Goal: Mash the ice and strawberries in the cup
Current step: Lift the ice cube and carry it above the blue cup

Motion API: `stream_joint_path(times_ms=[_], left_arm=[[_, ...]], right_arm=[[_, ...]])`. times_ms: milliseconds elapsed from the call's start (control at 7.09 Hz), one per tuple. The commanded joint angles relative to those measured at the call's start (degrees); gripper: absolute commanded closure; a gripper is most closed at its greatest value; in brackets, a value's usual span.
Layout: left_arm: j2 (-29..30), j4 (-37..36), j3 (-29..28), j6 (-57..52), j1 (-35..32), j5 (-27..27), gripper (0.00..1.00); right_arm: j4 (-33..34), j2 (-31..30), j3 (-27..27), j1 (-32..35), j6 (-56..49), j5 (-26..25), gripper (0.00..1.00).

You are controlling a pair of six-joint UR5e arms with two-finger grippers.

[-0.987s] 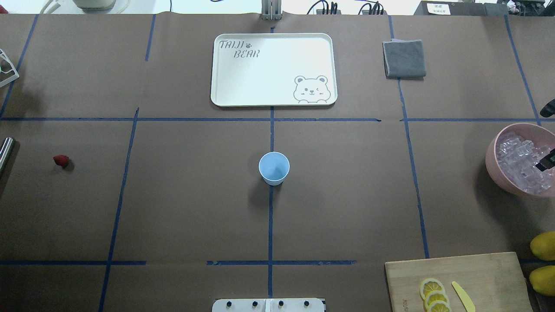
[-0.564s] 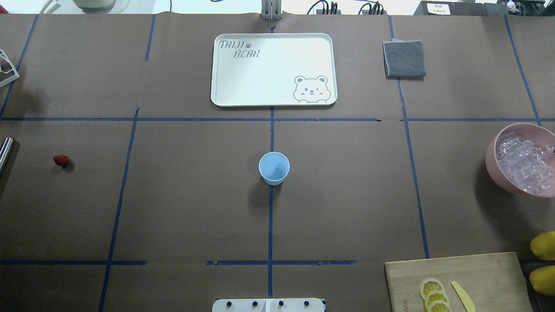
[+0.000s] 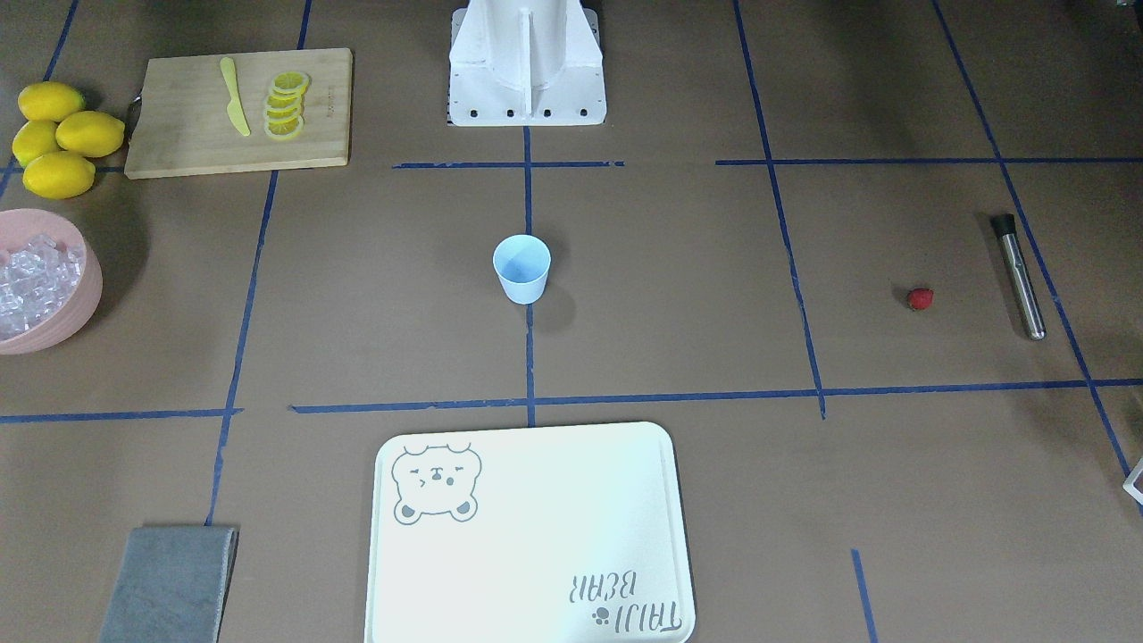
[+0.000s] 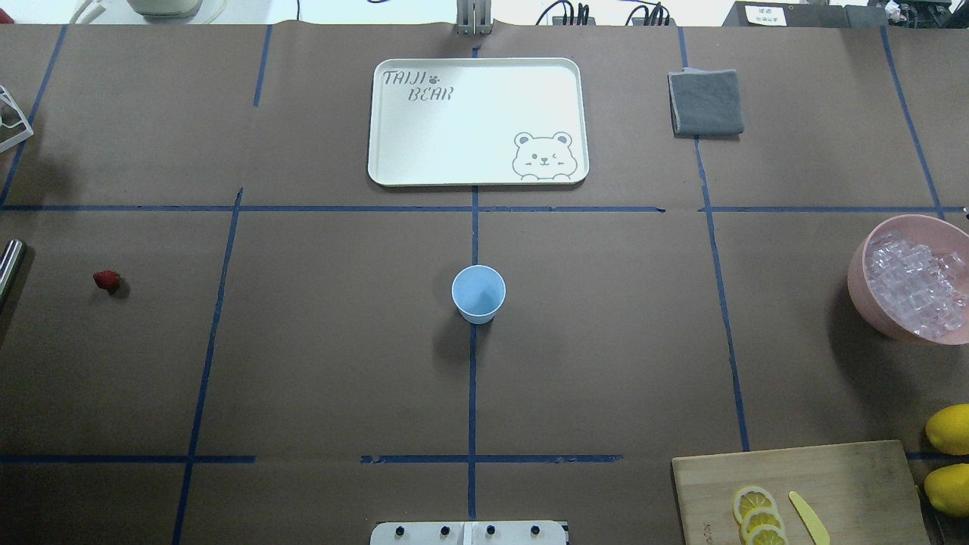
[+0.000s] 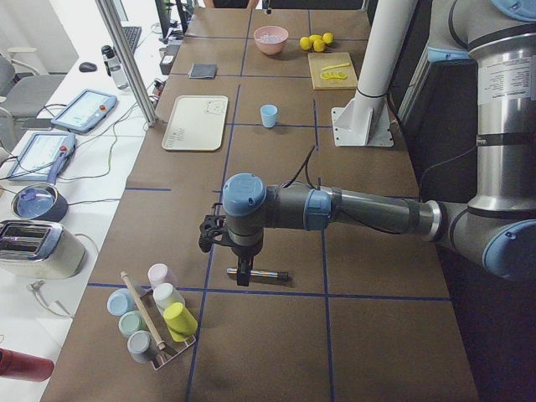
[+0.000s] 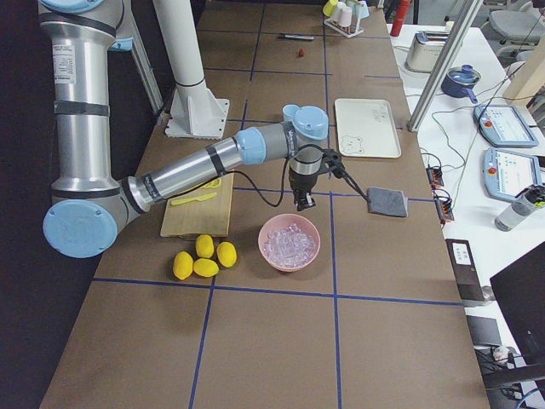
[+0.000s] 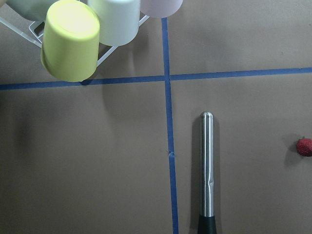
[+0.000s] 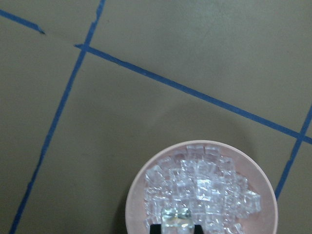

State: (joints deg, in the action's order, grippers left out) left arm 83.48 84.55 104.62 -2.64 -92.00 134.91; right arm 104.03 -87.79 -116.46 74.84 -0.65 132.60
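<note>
The pale blue cup (image 4: 478, 294) stands upright at the table's centre, also in the front view (image 3: 521, 268). The red strawberry (image 4: 107, 281) lies far left, and at the right edge of the left wrist view (image 7: 304, 146). The ice (image 4: 916, 291) fills a pink bowl (image 4: 859, 284) at the far right. My right gripper (image 8: 176, 227) hangs above that bowl (image 6: 271, 256), with a clear ice cube (image 8: 176, 218) between its fingertips. My left gripper (image 5: 243, 270) hovers over a steel muddler (image 7: 207, 165); I cannot tell if it is open or shut.
A white bear tray (image 4: 477, 121) and a grey cloth (image 4: 705, 102) lie at the far side. A cutting board (image 4: 848, 484) with lemon slices and a yellow knife, plus whole lemons (image 4: 948, 429), are at near right. A rack of cups (image 5: 155, 322) stands at the left end.
The right gripper's tips, in the bowl at the overhead view's right edge a second ago, have left that view. Cup and strawberry have not moved.
</note>
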Motion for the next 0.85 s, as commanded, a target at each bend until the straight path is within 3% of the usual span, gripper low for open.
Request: stream_joint_path(times_ms=[0,282,705], left_arm=[[0.02,0.00,0.06,0.00,0.06,0.00,0.00],[0.02,0.00,0.06,0.00,0.06,-0.09,0.00],[0.02,0.09,-0.03,0.09,0.06,0.00,0.00]], right_arm=[[4.58,11.35,-0.08,-7.30,14.53,0.46,1.00],[4.60,22.34,1.05,-18.62,37.01,-0.23,1.00],[3.98,35.45,7.36,-33.75,58.78,-11.36,1.00]])
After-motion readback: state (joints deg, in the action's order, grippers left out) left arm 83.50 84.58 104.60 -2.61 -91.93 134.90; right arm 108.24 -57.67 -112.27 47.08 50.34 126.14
